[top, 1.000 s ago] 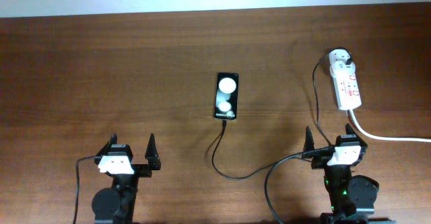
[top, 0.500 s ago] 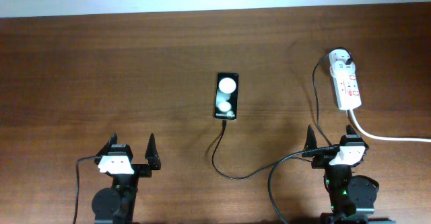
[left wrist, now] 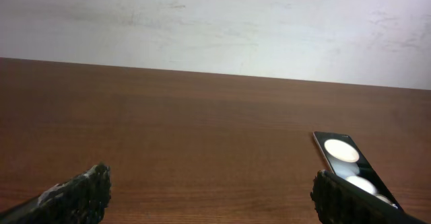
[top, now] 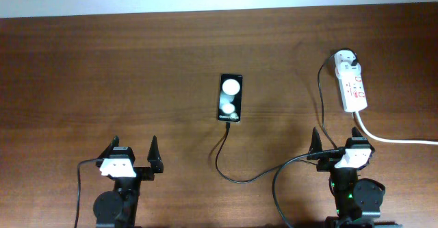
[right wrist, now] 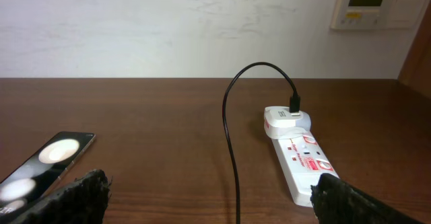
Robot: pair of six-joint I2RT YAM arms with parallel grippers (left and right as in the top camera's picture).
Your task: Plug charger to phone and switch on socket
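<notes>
Idling spread, empty: left gripper (top: 134,143), right gripper (top: 334,137), frame bottom. Glossy black flat phone (top: 230,97) centre; thin black charger cable (top: 220,161) seemingly seated. White power-strip socket (top: 352,87) upper right; reaching it may snag cable.

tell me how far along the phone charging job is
Looks done: the charger runs from the adapter on the socket to the near edge of the phone, apparently plugged in, though the tip is too small to confirm. In hand: nothing; the left gripper and right gripper are open, back from everything. Possibly left: switching on the socket; its switch state cannot be read.
</notes>
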